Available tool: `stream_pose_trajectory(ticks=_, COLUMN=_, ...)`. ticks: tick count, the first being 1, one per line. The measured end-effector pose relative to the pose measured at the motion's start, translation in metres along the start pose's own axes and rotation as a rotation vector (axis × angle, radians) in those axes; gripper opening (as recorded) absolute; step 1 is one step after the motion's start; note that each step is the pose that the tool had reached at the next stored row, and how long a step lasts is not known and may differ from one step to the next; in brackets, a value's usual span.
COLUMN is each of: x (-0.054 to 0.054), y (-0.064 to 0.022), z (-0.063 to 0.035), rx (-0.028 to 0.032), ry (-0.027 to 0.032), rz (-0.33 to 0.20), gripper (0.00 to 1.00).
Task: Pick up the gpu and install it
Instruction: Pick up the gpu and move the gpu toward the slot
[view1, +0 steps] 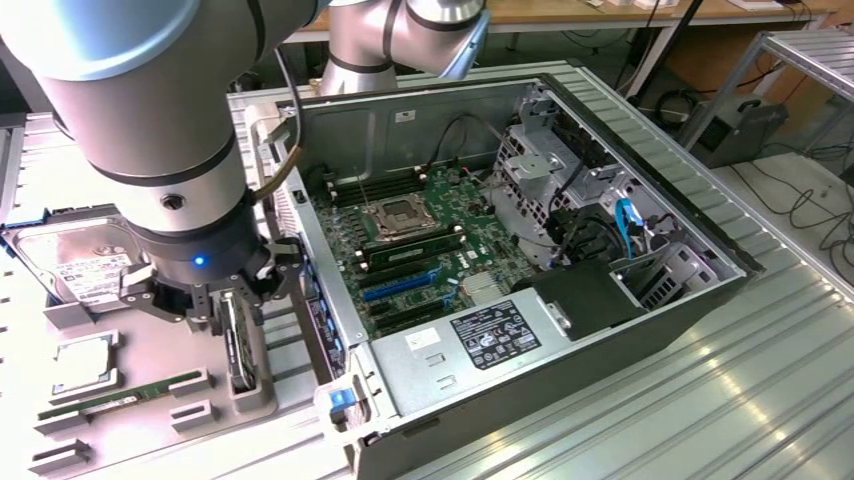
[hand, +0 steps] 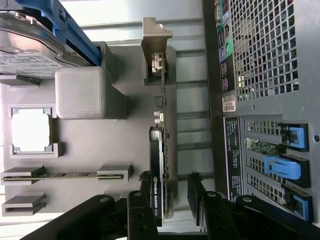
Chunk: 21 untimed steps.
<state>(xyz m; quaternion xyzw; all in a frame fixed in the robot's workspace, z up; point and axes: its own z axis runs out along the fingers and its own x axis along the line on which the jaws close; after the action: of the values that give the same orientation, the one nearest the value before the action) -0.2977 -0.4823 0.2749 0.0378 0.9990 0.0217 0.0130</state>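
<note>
gripper (hand: 170, 202): I see jaws apart, astride gpu (hand: 159, 150) edge
gpu: upright in grey holder (hand: 90, 145)
room: case (hand: 260, 50) wall near

Legible text, as I read it:

1. gpu (hand: 156, 172), standing on edge in the grey holder (hand: 100, 145): white lettering along its black side, "NVIDIA QUADRO"; the characters after that I cannot make out
2. power supply (view1: 461, 350), at the near corner of the computer case (view1: 400, 130): black label (view1: 495, 331) with white print and marks, too fine to read
3. hard drive (view1: 80, 262), at the holder's far edge: white printed label, lines unreadable
4. case rear panel (hand: 260, 55): small pale sticker (hand: 229, 103) and a black label (hand: 233, 150) of white fine print, both illegible to me
</note>
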Motion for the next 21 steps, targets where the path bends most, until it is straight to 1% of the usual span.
stream_pose_trajectory(ticks=13, x=0.0032, y=0.0030, z=0.0042, rx=-0.0001, ry=-0.0002, rz=0.000, gripper=0.42)
stream_pose_trajectory(ticks=21, x=0.0046, y=0.0065, z=0.0074, rx=0.0000, ry=0.0000, rz=0.000, gripper=0.42)
